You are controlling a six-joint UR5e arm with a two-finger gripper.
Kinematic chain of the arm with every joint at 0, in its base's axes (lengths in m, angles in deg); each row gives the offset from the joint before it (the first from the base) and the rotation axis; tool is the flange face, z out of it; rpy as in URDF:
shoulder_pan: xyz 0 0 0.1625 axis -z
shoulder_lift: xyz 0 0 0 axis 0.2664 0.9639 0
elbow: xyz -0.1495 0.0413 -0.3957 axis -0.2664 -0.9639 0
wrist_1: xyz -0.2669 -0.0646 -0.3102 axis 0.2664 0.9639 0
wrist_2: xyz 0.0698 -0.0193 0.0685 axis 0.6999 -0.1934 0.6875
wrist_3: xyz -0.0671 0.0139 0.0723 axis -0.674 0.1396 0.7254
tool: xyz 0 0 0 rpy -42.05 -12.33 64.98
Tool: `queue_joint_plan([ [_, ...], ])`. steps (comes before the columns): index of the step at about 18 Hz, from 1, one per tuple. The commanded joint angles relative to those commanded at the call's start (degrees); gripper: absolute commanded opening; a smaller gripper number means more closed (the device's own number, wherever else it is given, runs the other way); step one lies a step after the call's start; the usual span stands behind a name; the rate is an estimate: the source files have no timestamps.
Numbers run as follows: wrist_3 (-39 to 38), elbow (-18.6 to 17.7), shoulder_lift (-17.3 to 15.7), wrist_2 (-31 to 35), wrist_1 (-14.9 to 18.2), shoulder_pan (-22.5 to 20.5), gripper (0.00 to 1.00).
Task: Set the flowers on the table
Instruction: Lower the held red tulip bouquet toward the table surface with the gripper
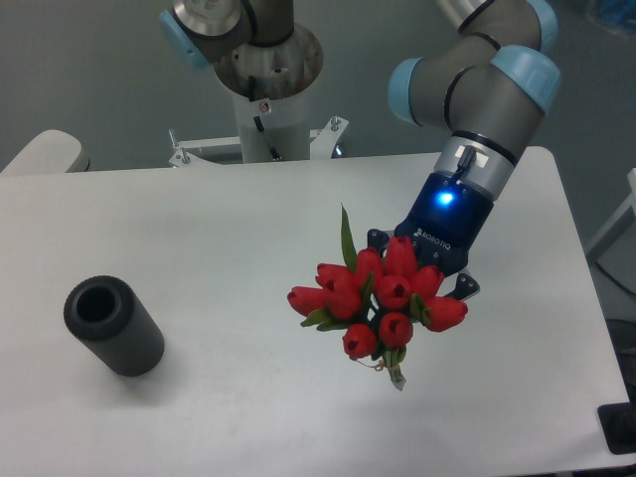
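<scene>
- Tulips make up the flowers [383, 298]: a tight bunch of red buds with green leaves, one long leaf pointing toward 12 o'clock, the heads turned toward the camera.
- Bunch sits right of the table's middle, toward 4 o'clock from centre; it hangs well above the surface.
- Stems run back behind the buds and are mostly hidden.
- Tool [422, 273] sits directly behind the bunch, at its 1 o'clock side, a blue light glowing on its dark body; dark finger parts show at either side of the buds.
- How far the tool is open cannot be told, since the buds cover the gap, nor is its hold on the stems visible.
- Table [219, 219] is white and flat with rounded corners.
- Dark grey hollow cylinder [114, 326] stands upright well apart from the flowers, at 9 o'clock from them, its open end facing up.
</scene>
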Motion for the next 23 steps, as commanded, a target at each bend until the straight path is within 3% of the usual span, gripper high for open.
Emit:
queue_joint_plan([
  [11, 4.0, -3.6, -1.3, 0.3, 0.0, -2.6, 0.25],
  [23, 12.6, -6.4, -4.7, 20.9, 0.2, -2.4, 0.25],
])
